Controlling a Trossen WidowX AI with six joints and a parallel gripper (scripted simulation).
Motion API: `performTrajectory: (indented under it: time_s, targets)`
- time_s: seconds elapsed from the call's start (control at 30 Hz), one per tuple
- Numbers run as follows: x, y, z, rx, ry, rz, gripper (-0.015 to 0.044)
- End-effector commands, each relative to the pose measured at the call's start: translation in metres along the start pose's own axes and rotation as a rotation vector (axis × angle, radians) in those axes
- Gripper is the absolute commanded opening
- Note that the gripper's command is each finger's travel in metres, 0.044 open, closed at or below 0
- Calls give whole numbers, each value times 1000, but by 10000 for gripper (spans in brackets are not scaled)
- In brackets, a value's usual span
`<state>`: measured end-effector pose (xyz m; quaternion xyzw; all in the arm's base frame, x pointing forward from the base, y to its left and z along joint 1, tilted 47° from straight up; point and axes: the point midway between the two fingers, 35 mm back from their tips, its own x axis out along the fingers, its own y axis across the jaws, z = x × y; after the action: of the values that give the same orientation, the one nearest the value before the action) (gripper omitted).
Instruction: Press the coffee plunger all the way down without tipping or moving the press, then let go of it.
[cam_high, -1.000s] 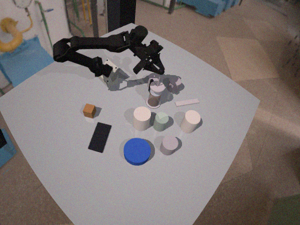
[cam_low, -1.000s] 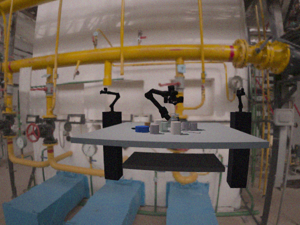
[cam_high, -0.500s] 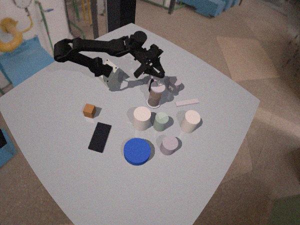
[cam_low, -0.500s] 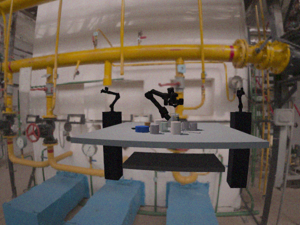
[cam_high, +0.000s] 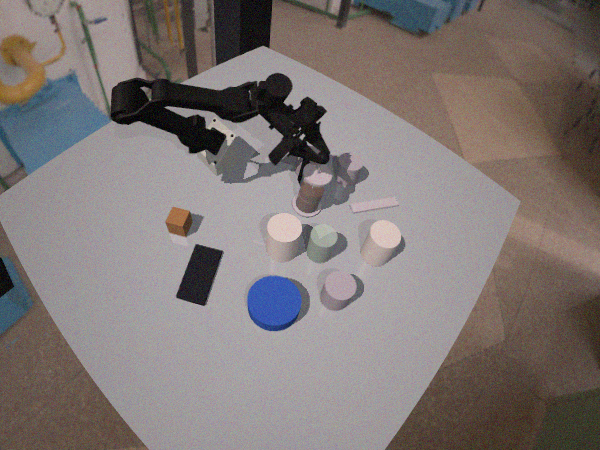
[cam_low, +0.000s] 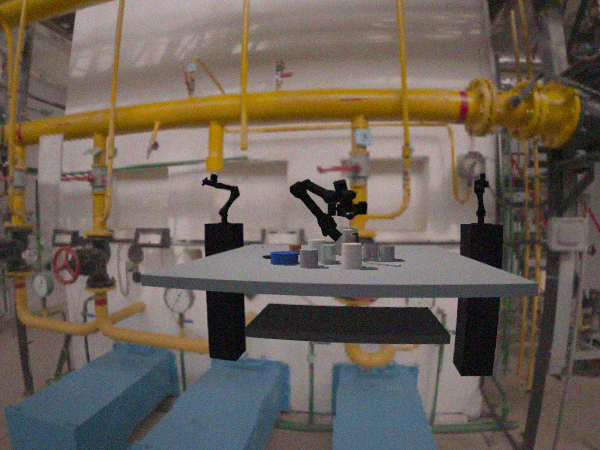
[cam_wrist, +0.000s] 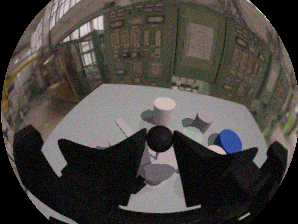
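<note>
One orange cube (cam_high: 178, 221) sits far left at nine o'clock; the coffee press (cam_high: 310, 192) stands upright near the table's middle. At its twelve o'clock my claw (cam_high: 306, 159) pinches the plunger knob (cam_wrist: 158, 139). It seems nearly down; finishing and releasing remain.

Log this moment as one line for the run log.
gripper: shut on plunger knob | coffee press: upright on table | release: not yet done

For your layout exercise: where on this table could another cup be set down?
Bare room: the near table edge beyond the blue disc, and left of the orange cube. Crowded: the cylinders beside the coffee press.
</note>
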<state>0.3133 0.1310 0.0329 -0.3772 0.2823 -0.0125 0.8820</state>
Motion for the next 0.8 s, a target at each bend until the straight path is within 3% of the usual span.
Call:
performTrajectory:
  time_s: [0.0, 0.77]
  targets:
    - [10, 0, -26, -38, 58, -1, 122]
    - [18, 1, -23, -37, 57, -4, 122]
